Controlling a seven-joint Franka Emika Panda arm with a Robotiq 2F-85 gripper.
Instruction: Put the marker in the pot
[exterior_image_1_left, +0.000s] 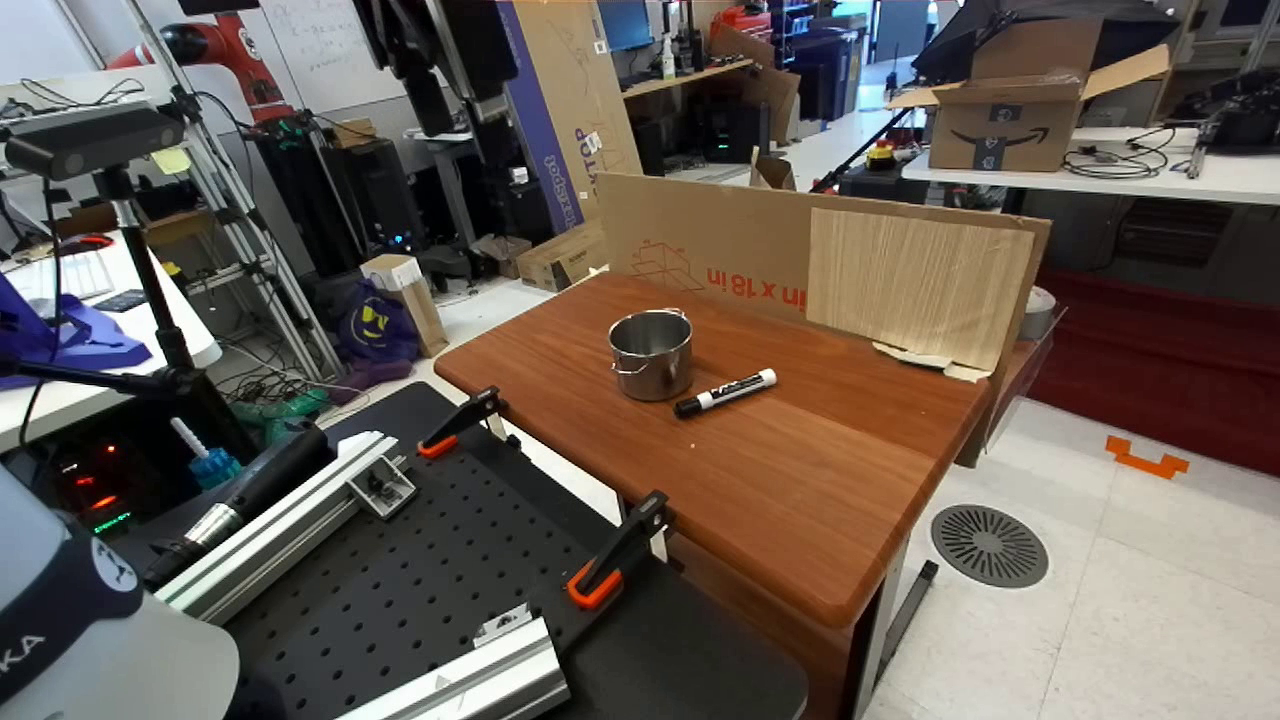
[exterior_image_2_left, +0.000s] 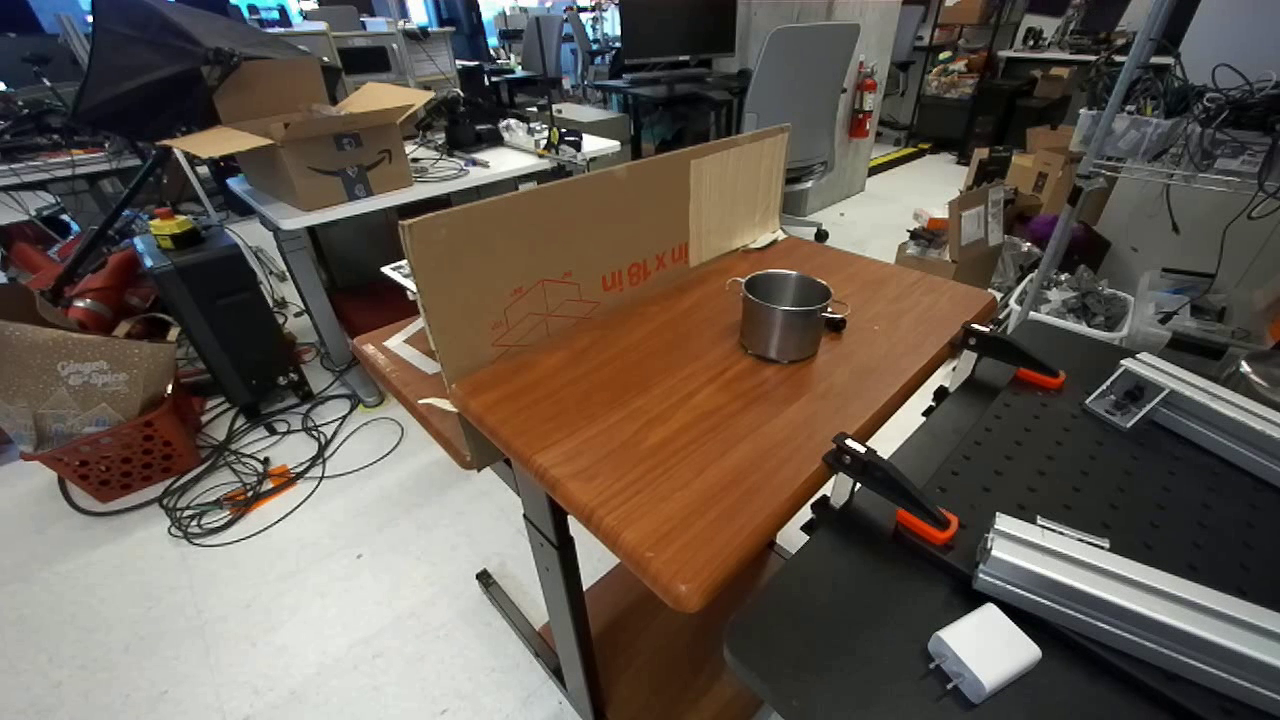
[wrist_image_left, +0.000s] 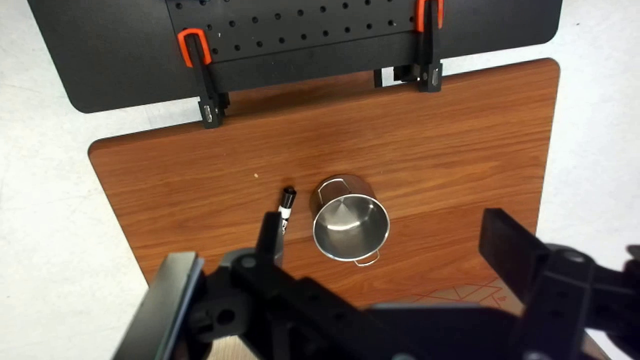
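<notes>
A: The marker lies flat on the table, just beside the upright pot, not touching it. Best approach?

B: Centre the gripper over the marker, descend straight, pinch mid-length; the pot-side finger should clear the pot.

A: Gripper state, pose?

B: Empty, fingers spread wide. Judged well above the table, facing down; one finger hides the marker's white end. Closing direction runs roughly across the marker, so little turn seems needed.

In an exterior view, the pot stands on the table at frame centre; the marker lies just beside it, lower right; the cardboard panel stands behind both.
</notes>
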